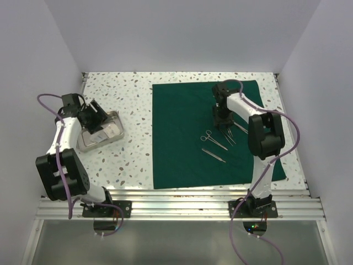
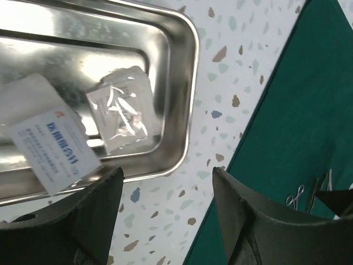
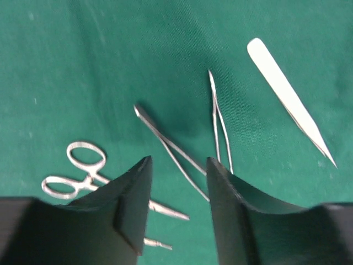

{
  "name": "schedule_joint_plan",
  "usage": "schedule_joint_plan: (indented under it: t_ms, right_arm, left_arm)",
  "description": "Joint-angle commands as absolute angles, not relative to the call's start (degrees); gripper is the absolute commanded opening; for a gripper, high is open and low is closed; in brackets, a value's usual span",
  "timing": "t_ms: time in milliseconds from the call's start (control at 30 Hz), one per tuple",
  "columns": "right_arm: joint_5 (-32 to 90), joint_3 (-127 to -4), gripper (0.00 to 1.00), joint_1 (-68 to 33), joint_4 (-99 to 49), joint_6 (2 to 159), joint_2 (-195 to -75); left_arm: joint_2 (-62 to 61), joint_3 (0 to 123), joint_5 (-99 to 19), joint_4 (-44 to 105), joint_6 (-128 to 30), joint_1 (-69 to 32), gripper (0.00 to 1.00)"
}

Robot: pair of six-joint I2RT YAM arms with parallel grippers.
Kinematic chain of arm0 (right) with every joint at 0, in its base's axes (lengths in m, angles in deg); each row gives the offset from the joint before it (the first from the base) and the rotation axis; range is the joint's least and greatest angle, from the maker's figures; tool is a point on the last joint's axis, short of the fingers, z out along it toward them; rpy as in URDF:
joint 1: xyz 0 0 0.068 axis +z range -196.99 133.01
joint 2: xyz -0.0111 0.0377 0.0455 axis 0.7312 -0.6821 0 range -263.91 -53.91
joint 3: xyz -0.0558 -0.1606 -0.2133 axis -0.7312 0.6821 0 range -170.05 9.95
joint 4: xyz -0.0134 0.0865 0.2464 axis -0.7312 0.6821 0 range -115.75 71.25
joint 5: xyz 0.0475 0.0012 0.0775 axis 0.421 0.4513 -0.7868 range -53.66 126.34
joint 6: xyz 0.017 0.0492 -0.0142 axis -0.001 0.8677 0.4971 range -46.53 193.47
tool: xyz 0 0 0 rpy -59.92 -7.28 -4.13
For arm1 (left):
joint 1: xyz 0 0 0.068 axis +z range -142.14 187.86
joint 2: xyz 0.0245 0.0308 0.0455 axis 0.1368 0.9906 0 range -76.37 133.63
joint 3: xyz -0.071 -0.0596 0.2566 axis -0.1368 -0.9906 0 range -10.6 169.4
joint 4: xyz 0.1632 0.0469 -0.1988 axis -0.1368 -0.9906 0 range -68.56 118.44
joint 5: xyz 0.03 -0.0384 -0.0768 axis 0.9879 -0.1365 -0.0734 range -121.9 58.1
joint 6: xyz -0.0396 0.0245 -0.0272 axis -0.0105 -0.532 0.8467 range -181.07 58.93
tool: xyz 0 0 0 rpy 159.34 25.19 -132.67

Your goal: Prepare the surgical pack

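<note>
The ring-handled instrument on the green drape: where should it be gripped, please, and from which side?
Probably across the slim shank just past the rings, from straight above: the ring-handled instrument lies flat on the drape, offering no side access.

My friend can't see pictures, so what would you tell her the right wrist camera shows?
The right arm's jaws stand open above a dark green drape with steel tools on it. Two thin tweezers show between the jaws, a ring-handled clamp at left, a flat pointed tool at upper right.
</note>
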State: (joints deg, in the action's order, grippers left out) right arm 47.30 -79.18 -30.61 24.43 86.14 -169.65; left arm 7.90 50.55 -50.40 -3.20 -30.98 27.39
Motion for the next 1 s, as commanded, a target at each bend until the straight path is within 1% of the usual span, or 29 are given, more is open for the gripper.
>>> schedule_joint_plan:
  t_ms: [0, 167, 267, 300, 400, 433, 533, 600, 633, 700, 833, 900, 967]
  right_arm:
    - [47.9, -82.6, 0.46, -30.6, 21.8, 84.4, -171.9]
    - [46.7, -83.3, 0.44, -30.8, 20.6, 84.5, -173.8]
    - [46.5, -83.4, 0.4, -31.0, 20.4, 84.5, -174.5]
    - [46.2, -83.5, 0.37, -31.3, 20.4, 84.4, -174.7]
    - [46.1, -83.1, 0.32, -31.5, 19.9, 84.1, -175.0]
    - [45.9, -83.0, 0.25, -31.6, 19.7, 83.9, -175.1]
    - [44.8, -82.3, 0.1, -31.9, 19.0, 83.8, -174.7]
    - [44.5, -82.4, 0.06, -31.9, 19.2, 83.8, -174.5]
    - [44.5, -82.7, 0.01, -31.8, 19.5, 84.1, -174.3]
    - [44.2, -83.9, 0.0, -31.8, 20.4, 84.5, -172.7]
    - [42.1, -88.0, 0.0, -31.9, 23.5, 88.7, -168.8]
    - [37.9, -89.6, 0.0, -31.8, 22.9, 90.8, -166.9]
    - [28.7, -88.3, 0.0, -31.6, 20.3, 94.8, -163.8]
  left_arm:
    - [6.2, 50.0, -54.7, -0.7, -29.1, 23.6, 0.69]
    - [6.9, 49.2, -57.9, 3.4, -28.4, 16.9, 0.68]
    - [8.1, 50.3, -60.2, 5.2, -28.5, 13.0, 0.66]
    - [8.4, 50.4, -61.1, 5.8, -28.4, 12.0, 0.66]
    - [9.5, 50.8, -64.1, 8.7, -28.4, 8.7, 0.63]
    - [9.8, 50.7, -66.4, 10.8, -28.3, 8.3, 0.62]
    - [11.0, 50.7, -69.1, 13.3, -28.0, 5.0, 0.6]
    - [11.6, 51.1, -69.9, 14.5, -28.1, 3.2, 0.61]
    - [12.0, 51.2, -71.3, 15.2, -28.1, 2.2, 0.63]
    - [12.5, 52.1, -72.2, 15.9, -28.4, 0.8, 0.67]
    - [13.6, 55.0, -70.8, 15.3, -29.3, -4.0, 0.7]
    - [14.3, 55.9, -70.1, 15.3, -29.3, -5.6, 0.7]
    - [15.6, 57.4, -70.6, 16.0, -28.6, -7.9, 0.7]
